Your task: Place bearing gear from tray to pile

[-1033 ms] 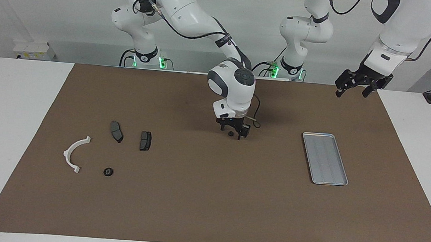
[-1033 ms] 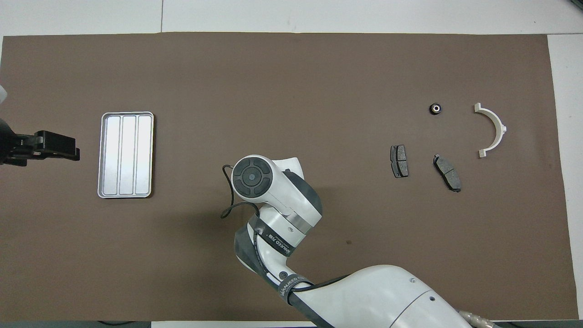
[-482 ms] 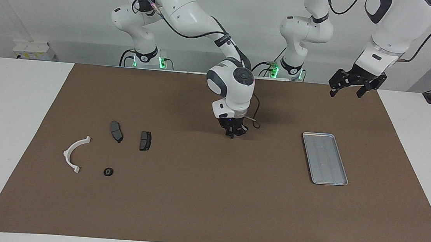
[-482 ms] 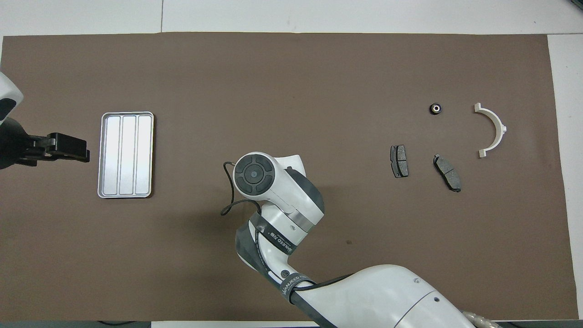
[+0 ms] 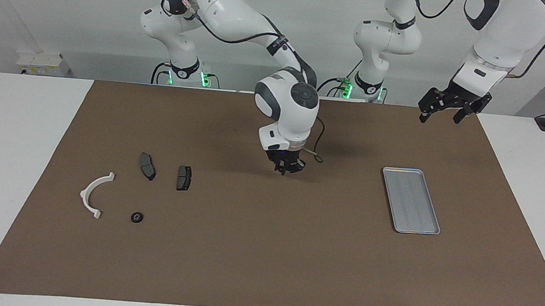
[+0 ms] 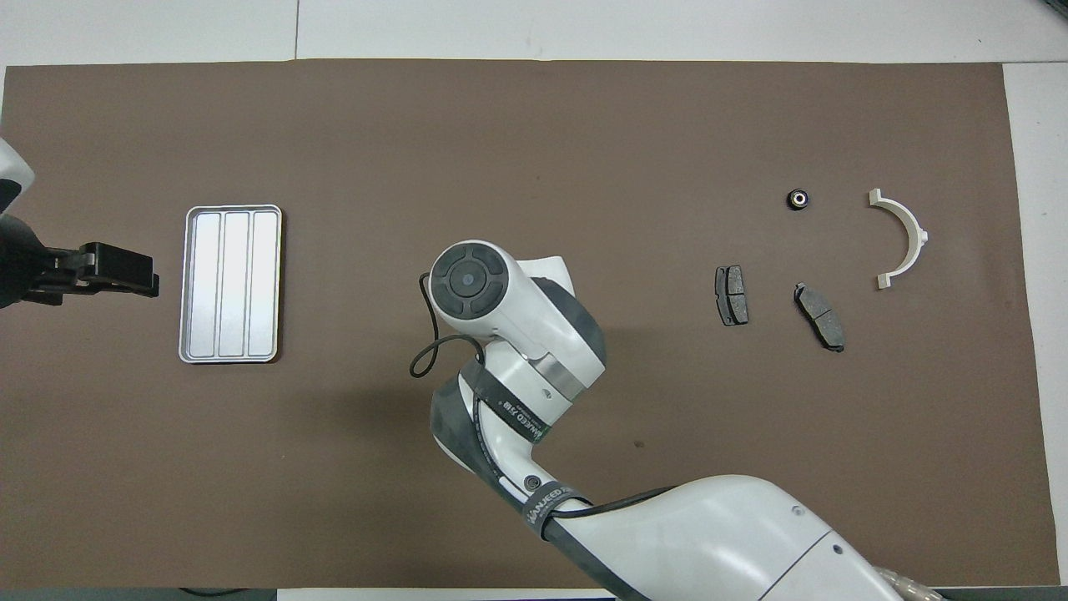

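Note:
My right gripper (image 5: 284, 169) hangs just above the middle of the brown mat, shut on a small black bearing gear that barely shows between its fingertips. In the overhead view the arm's own wrist (image 6: 470, 280) hides the gripper. The silver tray (image 5: 411, 200) (image 6: 231, 284) lies empty toward the left arm's end. The pile sits toward the right arm's end: a white bracket (image 5: 94, 191) (image 6: 905, 234), two dark pads (image 5: 147, 165) (image 5: 184, 178), and another bearing gear (image 5: 137, 217) (image 6: 798, 199). My left gripper (image 5: 441, 111) (image 6: 143, 269) waits open in the air beside the tray.
The brown mat (image 5: 264, 251) covers most of the white table. A thin black cable (image 6: 421, 359) loops off the right wrist. Bare mat lies between the right gripper and the pile.
The right gripper shut on the bearing gear lying on the mat, then rose a little and shifted slightly toward the pile. The left gripper drifted slightly sideways.

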Controlling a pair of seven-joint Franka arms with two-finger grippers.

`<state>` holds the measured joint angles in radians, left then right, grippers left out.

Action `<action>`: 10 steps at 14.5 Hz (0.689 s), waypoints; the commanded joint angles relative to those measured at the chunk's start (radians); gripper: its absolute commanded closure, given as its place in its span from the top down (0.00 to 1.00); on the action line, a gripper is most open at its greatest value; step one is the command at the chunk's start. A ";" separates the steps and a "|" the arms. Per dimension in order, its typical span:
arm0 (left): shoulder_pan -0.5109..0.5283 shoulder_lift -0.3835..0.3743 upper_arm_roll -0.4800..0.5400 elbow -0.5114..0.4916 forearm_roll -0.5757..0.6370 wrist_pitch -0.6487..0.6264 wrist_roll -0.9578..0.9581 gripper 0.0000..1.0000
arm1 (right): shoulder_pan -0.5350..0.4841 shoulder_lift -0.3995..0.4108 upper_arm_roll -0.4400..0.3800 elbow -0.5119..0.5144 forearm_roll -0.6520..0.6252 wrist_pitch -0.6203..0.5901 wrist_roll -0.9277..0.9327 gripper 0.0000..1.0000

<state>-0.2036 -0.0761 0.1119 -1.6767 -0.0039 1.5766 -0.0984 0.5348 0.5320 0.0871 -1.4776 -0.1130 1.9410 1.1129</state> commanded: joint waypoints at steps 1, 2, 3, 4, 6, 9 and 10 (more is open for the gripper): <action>-0.005 -0.008 0.005 -0.009 -0.004 -0.003 -0.001 1.00 | -0.163 -0.062 0.016 0.010 0.001 -0.076 -0.325 0.00; -0.005 -0.008 0.005 -0.009 -0.004 -0.004 -0.001 1.00 | -0.209 -0.069 0.016 0.010 0.001 -0.082 -0.426 0.00; -0.003 -0.008 0.005 -0.009 -0.004 -0.004 -0.001 1.00 | -0.257 -0.070 0.016 0.007 0.001 -0.080 -0.518 0.00; -0.003 -0.008 0.005 -0.009 -0.004 -0.004 -0.001 1.00 | -0.294 -0.070 0.016 -0.007 0.003 -0.064 -0.592 0.00; -0.003 -0.008 0.005 -0.009 -0.004 -0.004 -0.001 1.00 | -0.364 -0.075 0.016 -0.048 0.003 -0.008 -0.721 0.00; -0.003 -0.008 0.005 -0.009 -0.004 -0.004 -0.001 1.00 | -0.449 -0.083 0.016 -0.157 0.003 0.146 -0.855 0.00; -0.003 -0.008 0.005 -0.009 -0.004 -0.003 -0.001 1.00 | -0.472 -0.078 0.016 -0.196 0.003 0.211 -0.887 0.00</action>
<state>-0.2037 -0.0761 0.1117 -1.6767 -0.0039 1.5766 -0.0984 0.1111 0.4697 0.0850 -1.5748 -0.1114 2.0392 0.2956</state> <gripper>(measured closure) 0.000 0.762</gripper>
